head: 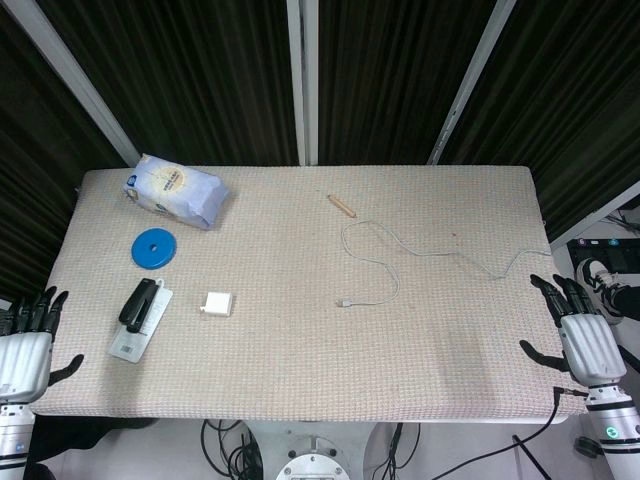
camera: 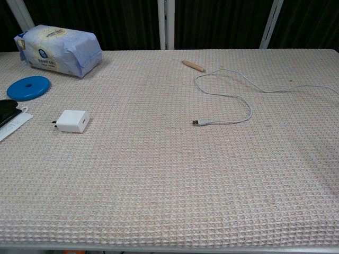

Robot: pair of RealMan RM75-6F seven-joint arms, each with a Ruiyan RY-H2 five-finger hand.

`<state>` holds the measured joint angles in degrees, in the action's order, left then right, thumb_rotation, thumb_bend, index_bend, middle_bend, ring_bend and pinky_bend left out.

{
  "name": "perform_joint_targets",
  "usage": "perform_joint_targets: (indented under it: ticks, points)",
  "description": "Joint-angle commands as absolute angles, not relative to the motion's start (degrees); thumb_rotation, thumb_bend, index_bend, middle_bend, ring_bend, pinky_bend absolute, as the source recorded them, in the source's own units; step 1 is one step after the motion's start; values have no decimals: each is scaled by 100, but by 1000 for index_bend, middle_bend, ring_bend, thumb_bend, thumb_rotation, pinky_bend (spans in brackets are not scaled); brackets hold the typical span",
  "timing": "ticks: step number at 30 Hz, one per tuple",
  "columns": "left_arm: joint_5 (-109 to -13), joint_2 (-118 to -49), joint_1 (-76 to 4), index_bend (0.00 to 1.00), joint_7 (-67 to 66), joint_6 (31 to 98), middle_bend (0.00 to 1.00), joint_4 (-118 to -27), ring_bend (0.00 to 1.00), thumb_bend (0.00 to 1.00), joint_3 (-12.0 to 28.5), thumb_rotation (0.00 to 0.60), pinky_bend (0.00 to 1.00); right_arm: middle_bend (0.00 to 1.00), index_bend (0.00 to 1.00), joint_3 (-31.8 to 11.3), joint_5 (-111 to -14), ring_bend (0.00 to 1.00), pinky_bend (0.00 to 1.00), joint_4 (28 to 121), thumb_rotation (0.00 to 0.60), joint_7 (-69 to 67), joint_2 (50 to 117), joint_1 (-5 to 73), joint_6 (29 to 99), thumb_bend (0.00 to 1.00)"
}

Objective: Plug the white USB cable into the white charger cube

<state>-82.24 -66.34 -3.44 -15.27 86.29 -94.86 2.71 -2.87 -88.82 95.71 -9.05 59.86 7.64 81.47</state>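
The white charger cube (head: 217, 303) (camera: 72, 120) lies on the beige mat, left of centre. The white USB cable (head: 385, 262) (camera: 241, 103) loops across the right half of the table, and its plug end (head: 344, 302) (camera: 197, 123) points left toward the cube, well apart from it. My left hand (head: 24, 352) hovers off the table's front left corner, fingers spread, holding nothing. My right hand (head: 580, 338) hangs at the front right edge, fingers spread and empty. Neither hand shows in the chest view.
A blue-and-white packet (head: 176, 190) (camera: 58, 50) lies at the back left, with a blue disc (head: 153, 248) (camera: 28, 87) in front of it. A black object on a white card (head: 140, 312) sits beside the cube. A small wooden stick (head: 341, 205) (camera: 193, 65) lies near the back.
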Motion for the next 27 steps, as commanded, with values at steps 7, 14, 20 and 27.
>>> perform_joint_targets:
  ticks: [7, 14, 20, 27]
  points:
    - [-8211, -6638, -382, 39, -1605, 8588, 0, -9529, 0, 152, 286, 600, 0, 140, 18, -264, -8937, 0, 0, 9598, 600, -892, 5965, 925, 7892, 121]
    - [-8258, -6652, -373, 39, -1597, 8643, 0, -9547, 0, 152, 285, 600, 0, 167, 32, -395, -9012, 0, 0, 9779, 600, -814, 5972, 1765, 6732, 127]
    - [-8316, -6659, -347, 39, -1590, 8689, 0, -9551, 0, 152, 253, 600, 0, 231, 36, -691, -8742, 0, 0, 9682, 600, -958, 6504, 2899, 5240, 141]
    - [-8289, -6659, -279, 39, -1529, 8741, 0, -9534, 0, 151, 230, 600, 0, 232, 36, -937, -8072, 0, 0, 9001, 600, -729, 7561, 3978, 3889, 142]
